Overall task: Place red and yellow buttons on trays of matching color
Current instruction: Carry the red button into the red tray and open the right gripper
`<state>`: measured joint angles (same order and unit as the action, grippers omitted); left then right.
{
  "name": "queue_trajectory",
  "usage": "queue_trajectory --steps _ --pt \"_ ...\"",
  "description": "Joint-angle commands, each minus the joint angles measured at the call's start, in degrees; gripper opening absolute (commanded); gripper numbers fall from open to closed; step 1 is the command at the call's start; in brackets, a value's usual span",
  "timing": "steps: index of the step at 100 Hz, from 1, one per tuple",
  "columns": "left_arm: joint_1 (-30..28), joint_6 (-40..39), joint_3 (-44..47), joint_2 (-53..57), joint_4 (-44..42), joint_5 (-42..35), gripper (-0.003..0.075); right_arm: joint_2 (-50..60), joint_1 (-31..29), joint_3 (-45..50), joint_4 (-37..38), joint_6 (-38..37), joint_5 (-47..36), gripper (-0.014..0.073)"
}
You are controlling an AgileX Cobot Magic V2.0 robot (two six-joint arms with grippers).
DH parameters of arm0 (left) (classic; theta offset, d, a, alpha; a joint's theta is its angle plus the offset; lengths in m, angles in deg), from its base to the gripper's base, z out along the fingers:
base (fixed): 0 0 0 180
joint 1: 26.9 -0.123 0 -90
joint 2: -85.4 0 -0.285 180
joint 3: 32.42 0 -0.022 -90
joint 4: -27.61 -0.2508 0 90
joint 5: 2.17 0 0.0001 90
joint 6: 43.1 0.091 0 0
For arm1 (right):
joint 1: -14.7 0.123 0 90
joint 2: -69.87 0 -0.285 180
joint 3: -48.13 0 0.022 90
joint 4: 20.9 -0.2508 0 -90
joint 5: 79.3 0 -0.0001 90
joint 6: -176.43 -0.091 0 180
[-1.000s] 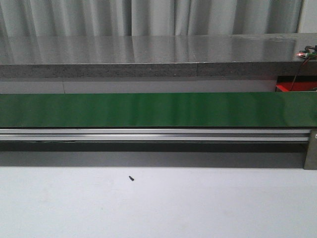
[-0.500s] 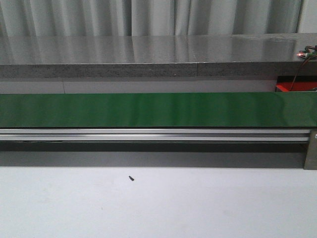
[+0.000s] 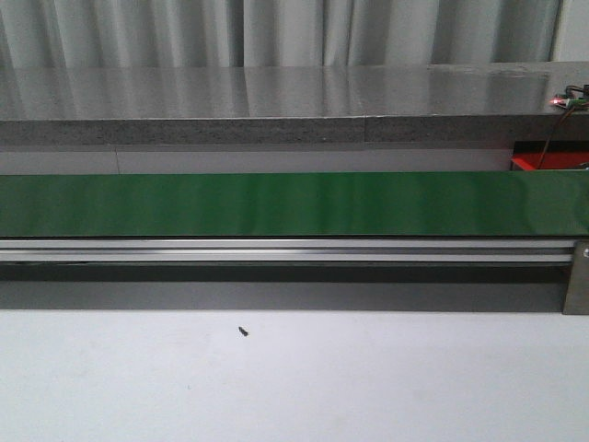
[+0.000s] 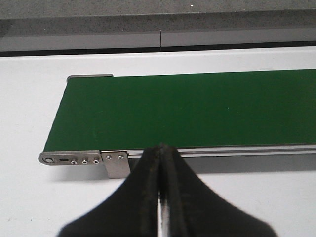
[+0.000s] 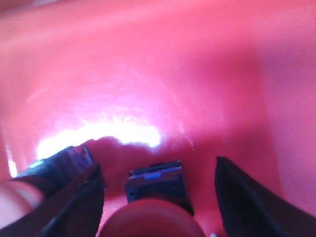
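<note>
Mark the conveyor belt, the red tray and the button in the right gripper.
conveyor belt [image 4: 197, 108], left wrist view, middle of the green surface.
red tray [image 5: 148, 64], right wrist view, bare glossy floor.
button [image 5: 155, 183], right wrist view, dark body between the open fingers, low over the tray; contact unclear.

A white table [image 3: 368, 387] carries a long green conveyor belt [image 3: 294, 204] running left to right across it on an aluminium frame [image 3: 276, 250]. A small dark screw [image 3: 244, 331] lies on the near side.
</note>
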<state>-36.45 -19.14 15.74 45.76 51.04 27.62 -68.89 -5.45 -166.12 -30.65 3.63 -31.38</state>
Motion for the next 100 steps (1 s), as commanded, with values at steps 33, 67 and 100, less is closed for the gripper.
queue_trajectory --steps 33,67,100 --pt "0.38 -0.06 -1.55 -0.05 1.15 -3.99 -0.0020 11.05 -0.33 -1.65 0.09 0.38 0.37 0.0494" --pt "0.38 -0.06 -1.55 -0.05 1.15 -3.99 -0.0020 12.46 -0.33 -1.59 0.03 1.27 4.86 0.0461" --pt "0.38 -0.06 -1.55 -0.05 1.15 -3.99 -0.0020 20.62 -0.22 -1.17 -0.31 1.27 8.37 -0.0011"
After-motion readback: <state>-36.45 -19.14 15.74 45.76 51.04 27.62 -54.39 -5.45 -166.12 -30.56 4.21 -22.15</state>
